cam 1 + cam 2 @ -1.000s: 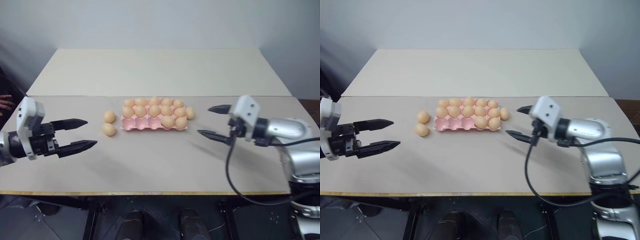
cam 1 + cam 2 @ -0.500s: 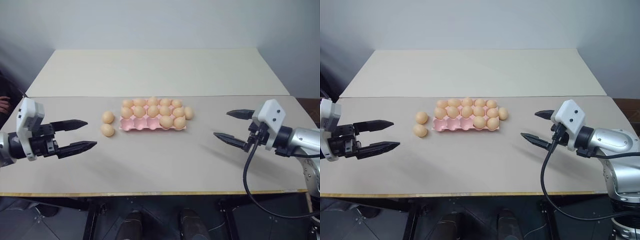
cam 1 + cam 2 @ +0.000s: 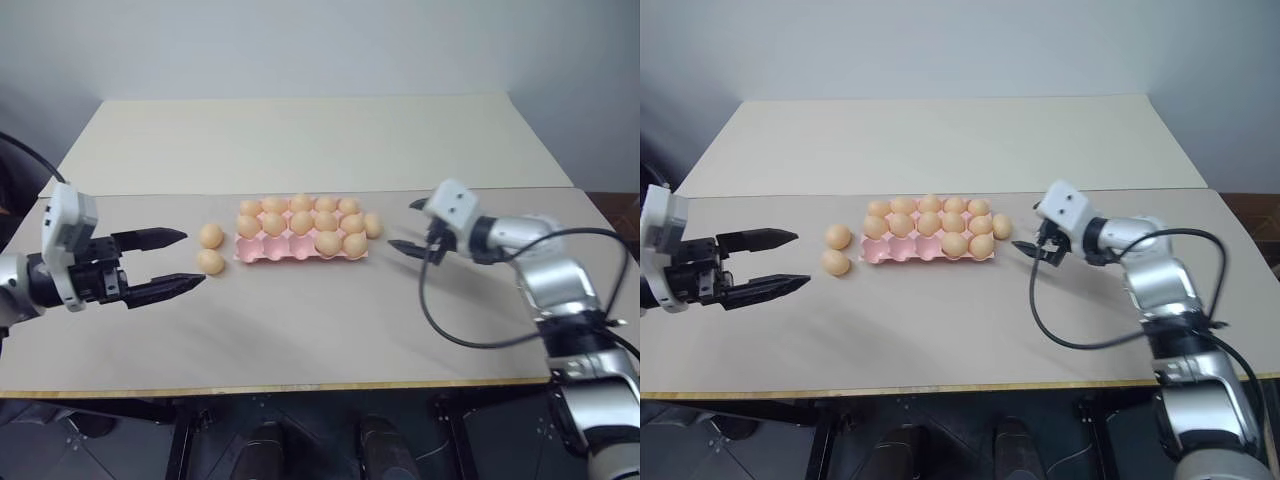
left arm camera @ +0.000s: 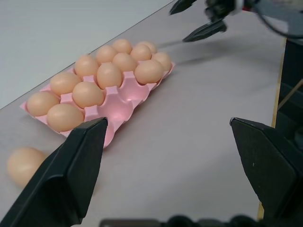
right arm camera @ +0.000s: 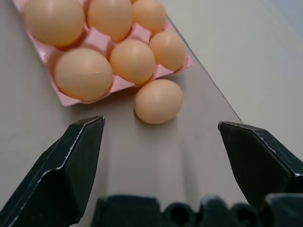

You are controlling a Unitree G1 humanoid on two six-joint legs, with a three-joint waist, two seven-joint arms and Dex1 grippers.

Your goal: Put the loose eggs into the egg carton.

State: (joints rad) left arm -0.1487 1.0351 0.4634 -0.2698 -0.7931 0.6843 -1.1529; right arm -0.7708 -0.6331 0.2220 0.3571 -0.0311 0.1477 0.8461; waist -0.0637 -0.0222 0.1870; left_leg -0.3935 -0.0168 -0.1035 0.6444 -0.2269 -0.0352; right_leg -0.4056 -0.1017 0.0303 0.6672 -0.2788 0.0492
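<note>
The pink egg carton (image 3: 270, 252) lies mid-table; its back two rows are full and two eggs sit at the right of the front row. One loose egg (image 3: 373, 225) rests against the carton's right end. Two more loose eggs (image 3: 211, 236) (image 3: 210, 261) lie just off its left end. My right gripper (image 3: 403, 225) is open, just right of the right-hand loose egg (image 5: 158, 100), which lies ahead of the gap between its fingers (image 5: 61, 165), apart from them. My left gripper (image 3: 193, 258) is open and empty, its tips just left of the two left eggs.
The carton's left front cups (image 4: 120, 106) are bare. A second table (image 3: 300, 140) adjoins behind, with a seam running just beyond the carton. Open tabletop (image 3: 300, 330) lies in front of the carton. A black cable (image 3: 450, 320) hangs from my right wrist.
My right gripper first drew back to the right, then swung in left and away from me to the egg at the carton's right end. The left gripper has stayed about where it was.
</note>
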